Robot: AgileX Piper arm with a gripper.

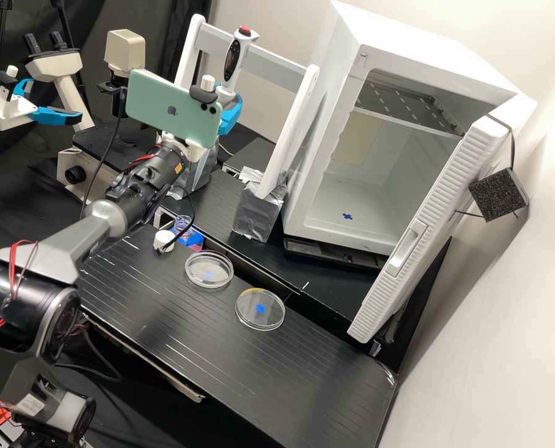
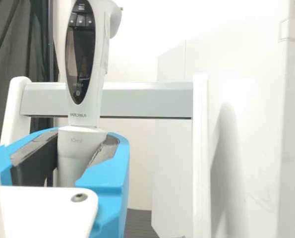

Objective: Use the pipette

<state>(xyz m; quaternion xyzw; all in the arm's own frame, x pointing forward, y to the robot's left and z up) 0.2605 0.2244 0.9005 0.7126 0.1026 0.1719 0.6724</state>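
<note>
Largest first: a white cabinet (image 1: 336, 59) with its door (image 1: 433, 218) ajar takes the right and upper right of the high view; inside, a slotted shelf (image 1: 408, 106) near the top and a small blue mark (image 1: 347, 216) on its floor. Black tabletop (image 1: 277, 386), ridged with fine lines, runs from centre left to the bottom of the frame.

White rack (image 1: 293, 130), upper centre: two uprights and a grey crossbar, the right upright's foot wrapped in foil (image 1: 257, 214). A pale green phone (image 1: 165, 106) is mounted on my arm (image 1: 147, 183), upper left of centre.

The pipette (image 1: 237, 56), upper centre, is the thing in my gripper (image 1: 230, 111). In the wrist view my jaws are closed on its lower body, one blue finger (image 2: 112, 173) to each side (a snug fit, I note). It stands nearly upright, dark oval display (image 2: 80, 54) above the grip, crossbar behind it; in the high view its red button (image 1: 245, 30) tops it.

Two clear round dishes lie apart at the frame's centre: one dish (image 1: 210, 282), and to its lower right a second dish (image 1: 246, 317) bearing a blue spot (image 1: 261, 308). Upper left of them, a small bottle (image 1: 190, 239) with pink and blue showing, a white cap (image 1: 163, 241) just beside it.
</note>
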